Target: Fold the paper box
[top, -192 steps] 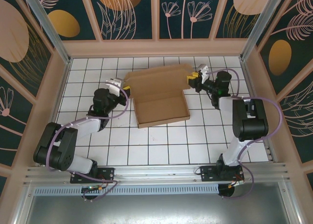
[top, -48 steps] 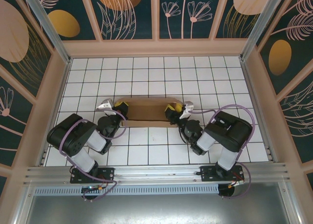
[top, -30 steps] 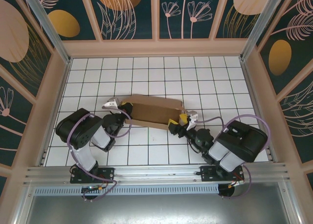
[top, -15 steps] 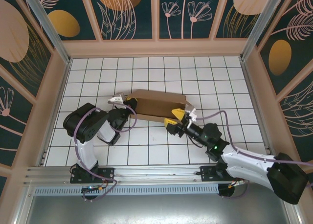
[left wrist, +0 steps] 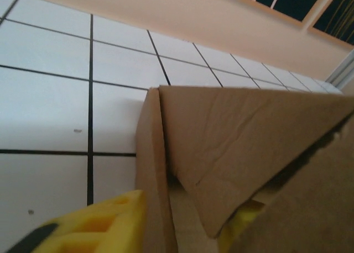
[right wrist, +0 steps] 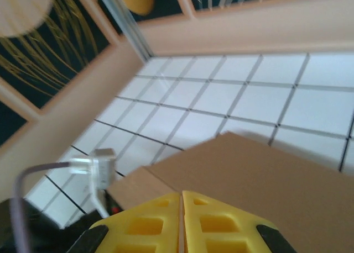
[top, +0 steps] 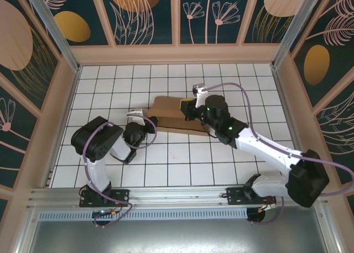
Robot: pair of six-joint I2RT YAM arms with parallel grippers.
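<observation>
**Overhead and wrist views, box-folding cell.** The paper box [top: 168, 114] is shown lying on the white tiled table [top: 166, 164], roughly at the middle of the floor and slightly towards the left arm's side. Its panels are seen folded up into a shallow brown form, with its long axis running left to right.

The left gripper [top: 146, 121] is placed at the box's left end. In the left wrist view, one yellow finger [left wrist: 105, 222] is seen outside the end wall of the box [left wrist: 243, 142], and the other is glimpsed inside, partly hidden by a cardboard flap. The jaws are thus parted around the wall, with a gap left on the inner side (no clamping is evident).

The right gripper [top: 187, 105] is carried over the top of the box near its right half, the arm being stretched in from the right. In the right wrist view its yellow fingers [right wrist: 146, 225] are seen nearly closed, with a narrow gap between them, and a brown panel lies just beyond them.
</observation>
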